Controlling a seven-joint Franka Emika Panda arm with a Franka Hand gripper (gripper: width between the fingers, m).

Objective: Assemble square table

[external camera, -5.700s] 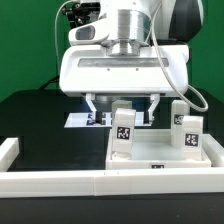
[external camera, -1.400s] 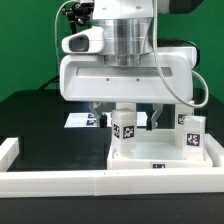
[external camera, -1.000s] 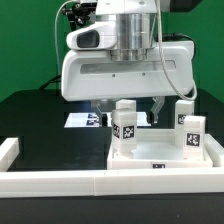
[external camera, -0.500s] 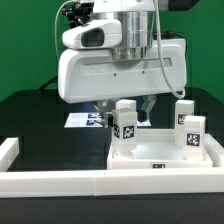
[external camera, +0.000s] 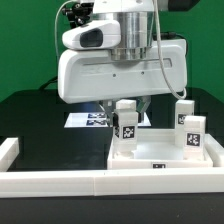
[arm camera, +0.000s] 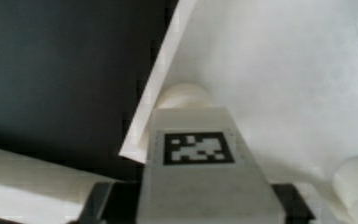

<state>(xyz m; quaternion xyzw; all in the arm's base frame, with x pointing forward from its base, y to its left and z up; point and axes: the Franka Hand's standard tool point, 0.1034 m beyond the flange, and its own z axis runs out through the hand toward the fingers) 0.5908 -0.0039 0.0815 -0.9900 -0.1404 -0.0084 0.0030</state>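
Exterior view puts the pincer (external camera: 124, 106) low over the near part of the square table's slab (external camera: 160, 153), which lies rim-up on the black bench (external camera: 30, 115), close behind the long white rail (external camera: 60, 180). Its fingers come down on either side of an upright white leg (external camera: 125, 124) that stands on the slab with its tag facing the camera. Set against the picture from a second ago, the fingers have drawn inward: they then stood clearly wide of the leg, and now they sit tight against its upper sides. In the wrist view the leg (arm camera: 202, 165) fills the gap between the two dark fingertips (arm camera: 101, 205), with no space visible on either side, so the pincer looks clamped on the leg, or at the very point of clamping. The leg itself has not shifted or tilted between those pictures. Two more legs (external camera: 188, 125) stand near each other toward the exterior view's right side of the slab, well apart from the arm. Behind the slab the marker board (external camera: 84, 119) lies flat. Judging from this, the grasp on one leg is just being completed, and the next move probably needs a steady turn or lift without knocking the neighbours; no leg can yet be called fastened.
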